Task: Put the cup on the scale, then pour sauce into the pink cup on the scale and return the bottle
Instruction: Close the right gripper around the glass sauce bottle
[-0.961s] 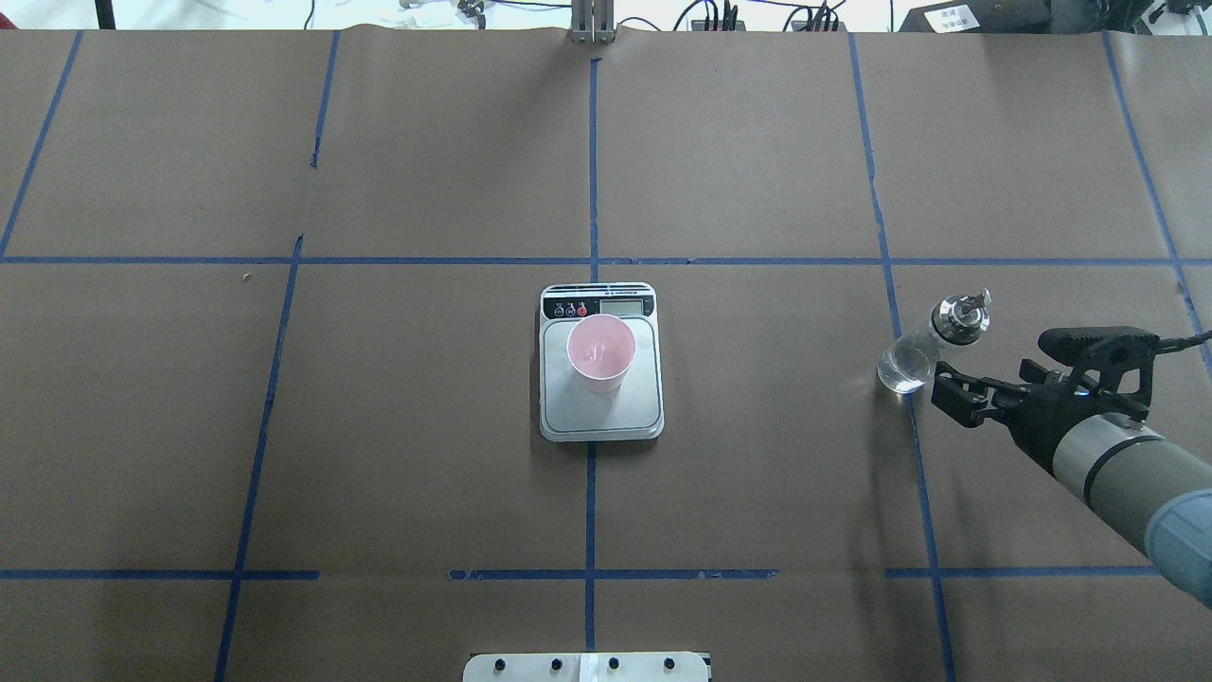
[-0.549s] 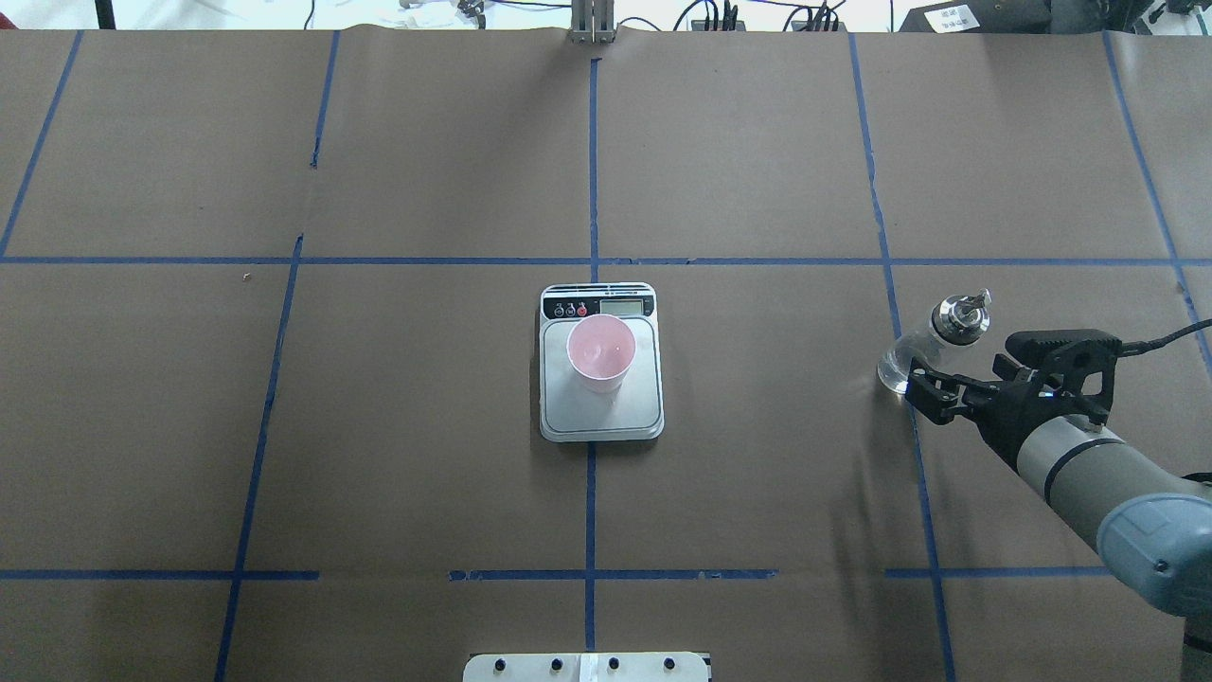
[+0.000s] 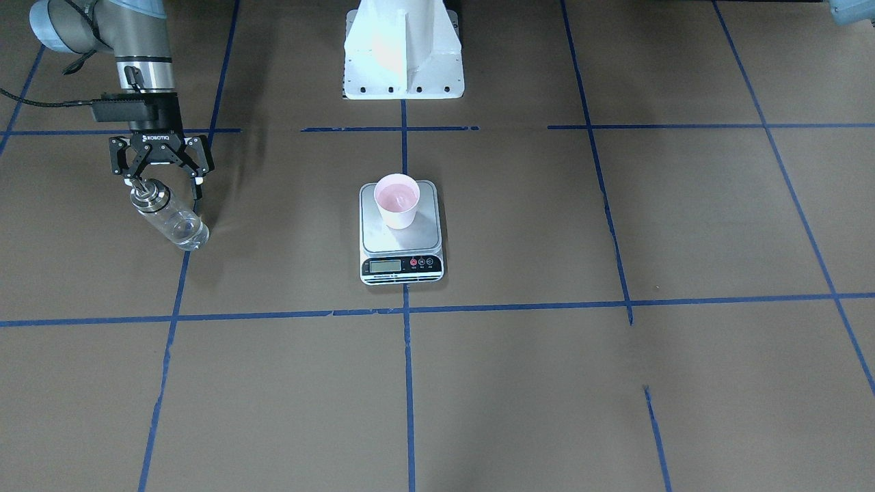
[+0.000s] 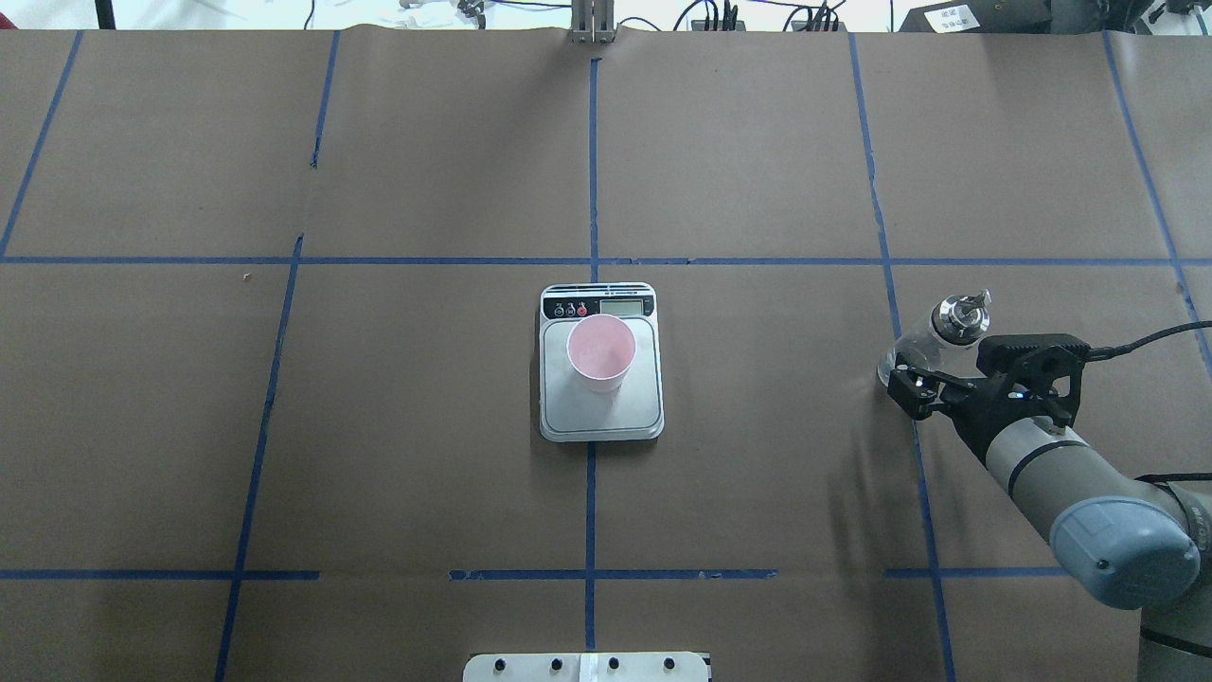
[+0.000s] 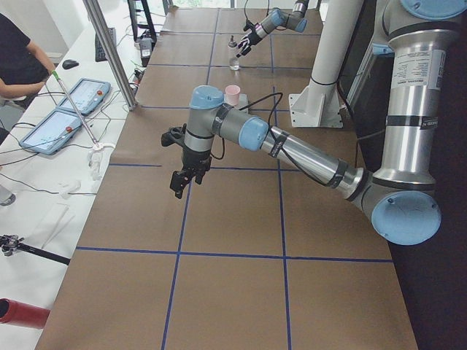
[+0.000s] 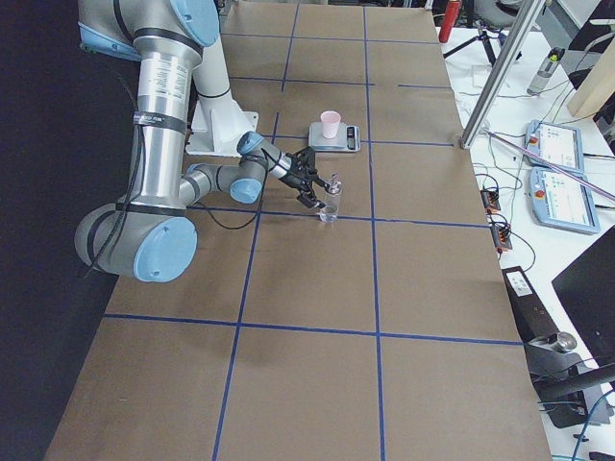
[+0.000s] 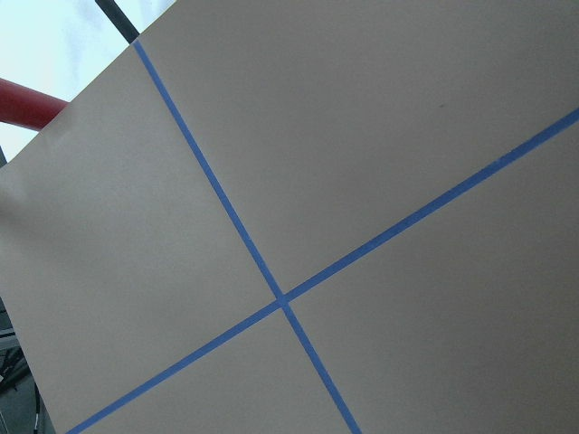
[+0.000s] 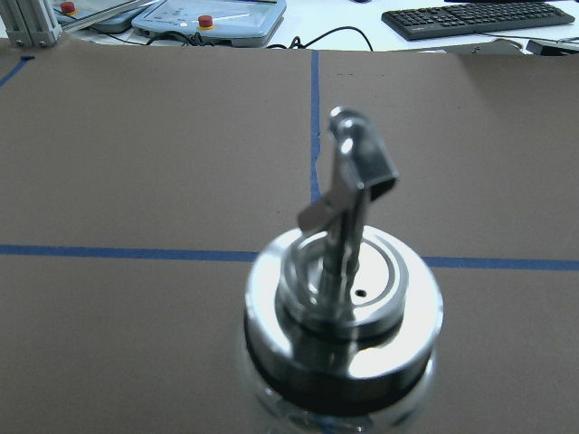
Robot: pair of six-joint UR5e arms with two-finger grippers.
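I see right fingers (image 3: 202, 158) spread, released, over clear glass bottle (image 3: 171, 219); pink paper cup (image 3: 397, 198) on steel scale (image 3: 424, 236); left fingers (image 5: 176, 187): can't tell.

Only legible word: "ROBOTIQ", white caps on black body of the right gripper (image 3: 165, 179), front-facing view; scale (image 3: 402, 236) has an LCD (image 3: 385, 265), no digits legible; tiny print by its round buttons (image 3: 421, 262) too small to read; white label (image 4: 952, 16) on a dark box (image 4: 975, 17) at far table edge, overhead view, carries marks but illegible; sticker (image 5: 438, 67) on upright link of the left arm (image 5: 412, 102), left-side view, print too small to read.
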